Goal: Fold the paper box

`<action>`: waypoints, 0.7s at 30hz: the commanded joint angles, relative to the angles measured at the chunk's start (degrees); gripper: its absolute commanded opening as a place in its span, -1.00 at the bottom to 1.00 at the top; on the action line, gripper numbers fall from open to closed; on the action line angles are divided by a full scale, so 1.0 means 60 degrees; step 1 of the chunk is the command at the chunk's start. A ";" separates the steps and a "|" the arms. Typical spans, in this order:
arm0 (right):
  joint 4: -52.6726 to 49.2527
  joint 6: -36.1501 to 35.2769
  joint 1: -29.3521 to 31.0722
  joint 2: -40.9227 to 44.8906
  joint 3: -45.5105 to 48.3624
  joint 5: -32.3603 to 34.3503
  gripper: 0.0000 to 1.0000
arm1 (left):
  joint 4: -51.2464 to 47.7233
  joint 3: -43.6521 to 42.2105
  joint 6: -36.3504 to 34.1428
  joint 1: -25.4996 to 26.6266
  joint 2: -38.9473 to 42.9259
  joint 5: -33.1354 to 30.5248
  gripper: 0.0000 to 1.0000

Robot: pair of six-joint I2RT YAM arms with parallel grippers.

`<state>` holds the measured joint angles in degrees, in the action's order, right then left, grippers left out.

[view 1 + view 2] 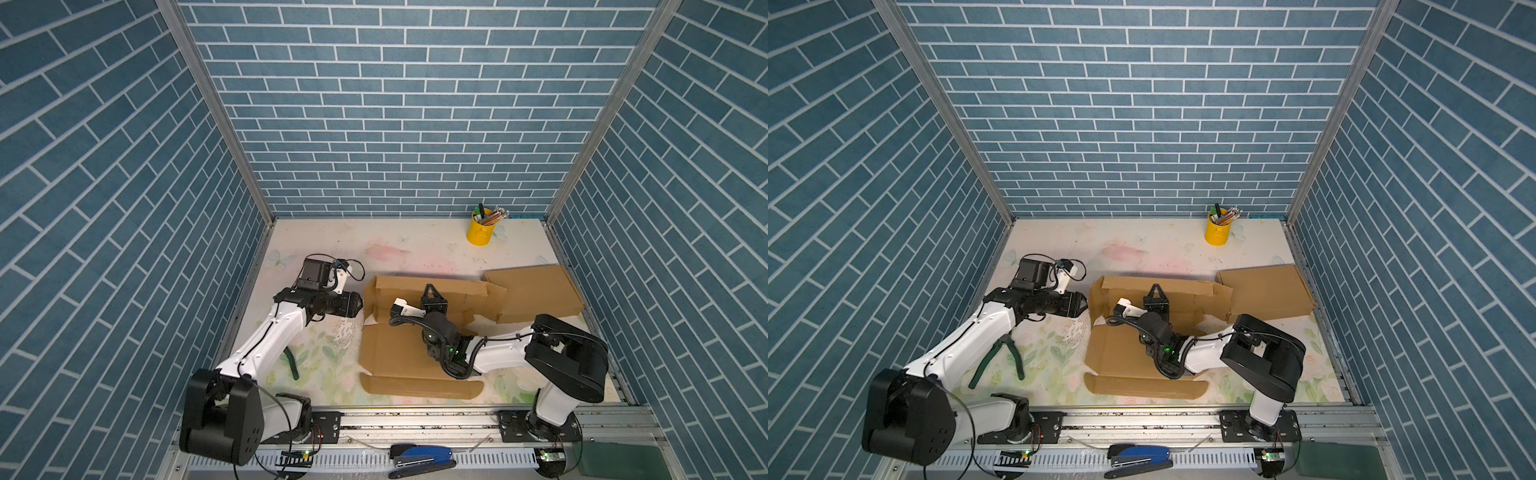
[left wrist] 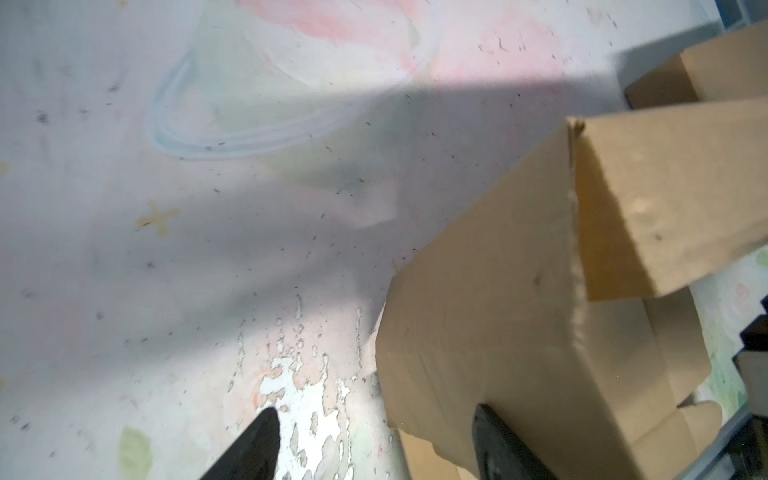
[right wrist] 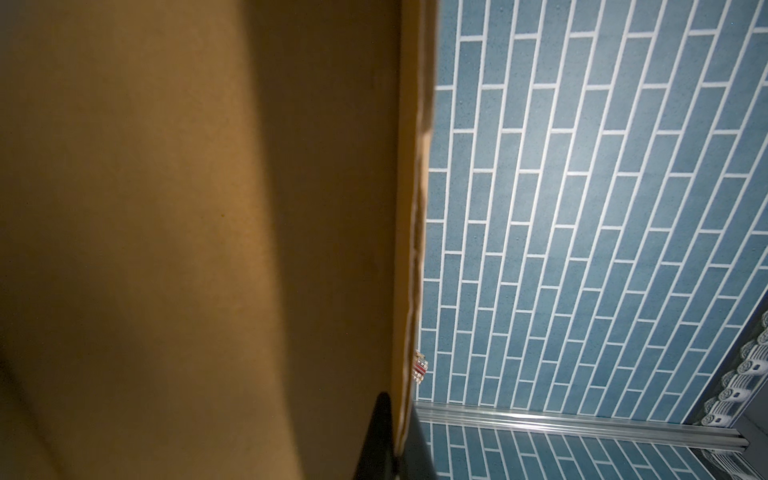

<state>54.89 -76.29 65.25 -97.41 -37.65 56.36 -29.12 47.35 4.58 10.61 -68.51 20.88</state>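
Landmark: yellow cup (image 1: 480, 228) (image 1: 1217, 232) of pencils, standing upright at the back of the table (image 1: 415, 245).

1. Paper box (image 1: 395, 349) (image 1: 1117, 353) (image 2: 498, 311) (image 3: 166, 208): brown cardboard, half formed. It sits in front of the cup and to its left in both top views. The floor panel lies flat, the wall on the cup's side and one side flap are raised, and the long flap farthest from the cup lies flat on the table.
2. Right gripper (image 1: 430, 286) (image 1: 1156, 286) (image 3: 399, 409): inside the box, in front of the cup. Its jaws are pressed together, pinching the top edge of the raised wall.
3. Left gripper (image 1: 359, 307) (image 1: 1084, 305) (image 2: 374, 415): far to the left of the cup, just beside the raised side flap. Its jaws are spread. One finger sits at the flap's outer face, but contact cannot be told.
4. Closed carton (image 1: 536, 295) (image 1: 1266, 291): in front of the cup and slightly to its right, with its corner overlapped by the paper box's end flap.
5. Pliers (image 1: 1000, 357): green handles, well to the left of the cup and in front of it, partly under the left arm.
6. Stapler (image 1: 422, 455) (image 1: 1138, 455): blue and black, farthest from the cup, on the front rail
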 commanded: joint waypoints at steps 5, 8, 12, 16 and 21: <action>-0.1125 0.0525 0.0025 0.0130 0.0376 -0.0304 -1.00 | -0.2365 0.0005 0.1670 -0.0675 0.2880 -0.1807 0.40; -0.1251 0.0637 0.0008 0.0146 0.0358 -0.0326 -1.00 | -0.2215 -0.0558 0.2715 -0.0126 0.3520 -0.0593 0.32; -0.1288 0.0644 -0.0001 0.0069 0.0269 -0.0335 -1.00 | -0.1386 -0.1664 0.3993 0.2093 0.3844 -0.1453 0.18; -0.1363 0.0636 0.0006 -0.0005 0.0168 -0.0340 -1.00 | 0.0547 -0.2871 0.4886 0.2989 0.3614 -0.1457 -0.06; -0.1428 0.0634 0.0000 0.0047 0.0180 -0.0330 -1.00 | 0.1598 -0.3493 0.4984 0.3239 0.2558 -0.1816 -0.39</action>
<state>52.62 -74.15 65.23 -96.42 -37.45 55.66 -26.89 27.66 31.92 29.45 -51.16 12.10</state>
